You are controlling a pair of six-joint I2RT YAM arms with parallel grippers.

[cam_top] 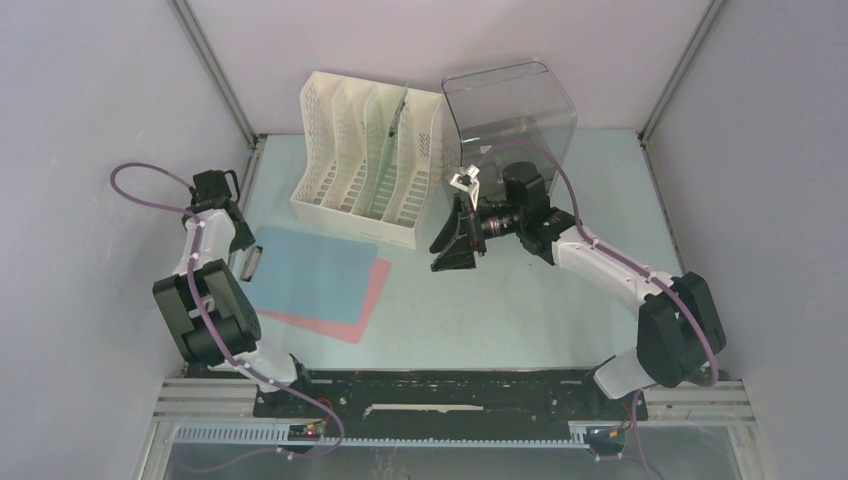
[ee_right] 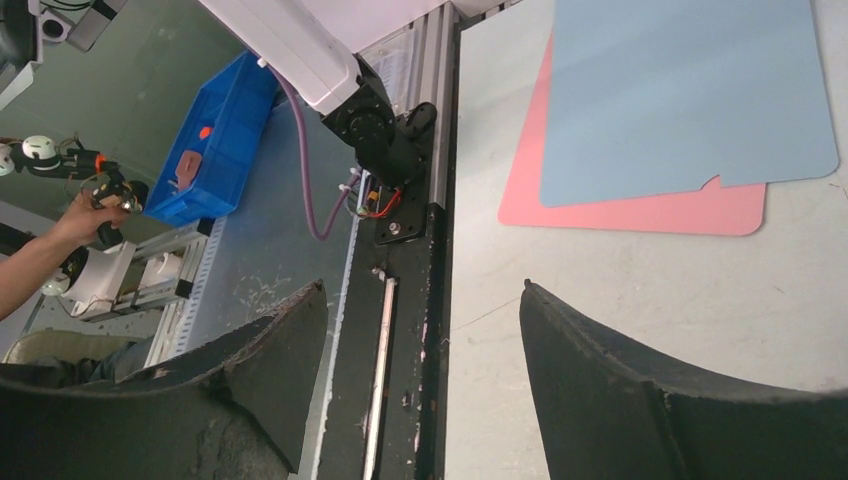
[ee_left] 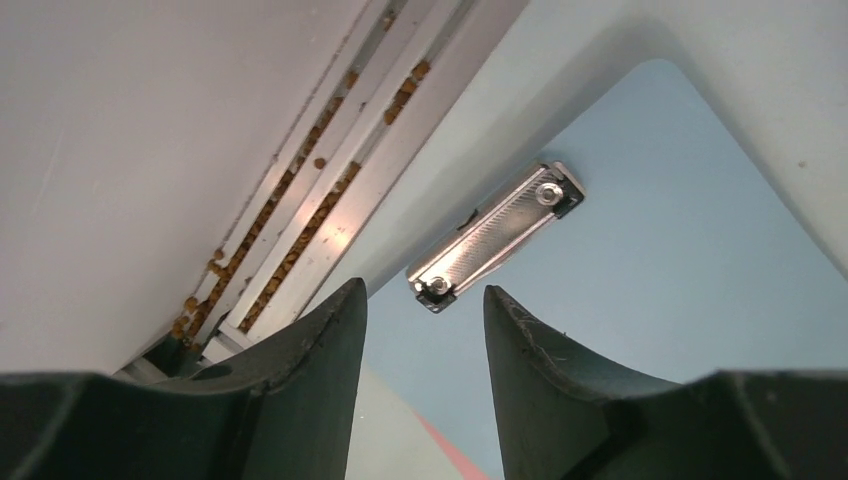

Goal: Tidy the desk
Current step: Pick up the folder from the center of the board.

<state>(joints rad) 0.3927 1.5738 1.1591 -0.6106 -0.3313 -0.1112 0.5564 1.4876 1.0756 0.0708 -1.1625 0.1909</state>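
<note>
green board (cam_top: 384, 165) filed in white perforated rack (cam_top: 335, 160); blue clipboard (cam_top: 310, 268) over pink clipboard (cam_top: 372, 292) unfiled on pale mint bench (cam_top: 520, 310); left fingers (ee_left: 325, 340) half-apart, right fingers (ee_right: 285, 340) wide, both empty.

No text, label, brand, number or sign can be read in any of the three views.
</note>
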